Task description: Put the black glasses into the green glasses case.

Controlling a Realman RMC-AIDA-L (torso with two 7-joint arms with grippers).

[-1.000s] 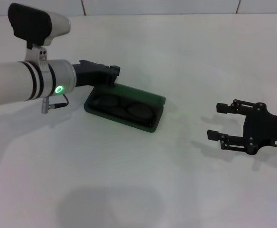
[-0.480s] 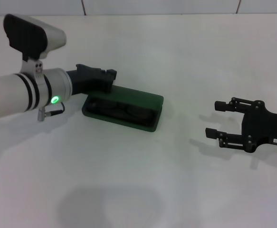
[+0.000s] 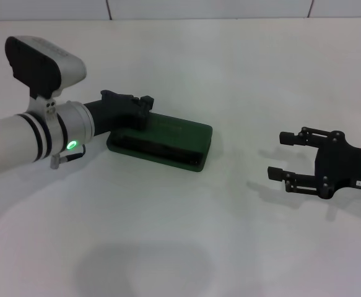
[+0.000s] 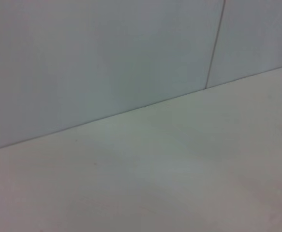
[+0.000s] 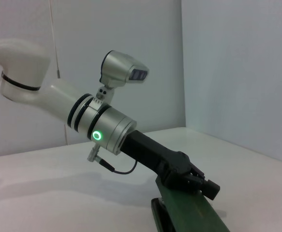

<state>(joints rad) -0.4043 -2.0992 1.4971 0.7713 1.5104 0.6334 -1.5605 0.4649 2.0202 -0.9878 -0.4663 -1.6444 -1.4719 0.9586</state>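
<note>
Head and right wrist views show left tool (image 5: 199,181) atop green glasses case (image 5: 191,215).

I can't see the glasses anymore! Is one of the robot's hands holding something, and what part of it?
Neither is gripping anything. The left gripper rests on the lid of the green glasses case, pressing rather than holding. The right gripper hovers with open, empty jaws.

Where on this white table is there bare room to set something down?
The white table is bare along the near edge, between the dark green hinged glasses case and the open right gripper, and behind both. It is crowded only where the left gripper rests on the case lid.
</note>
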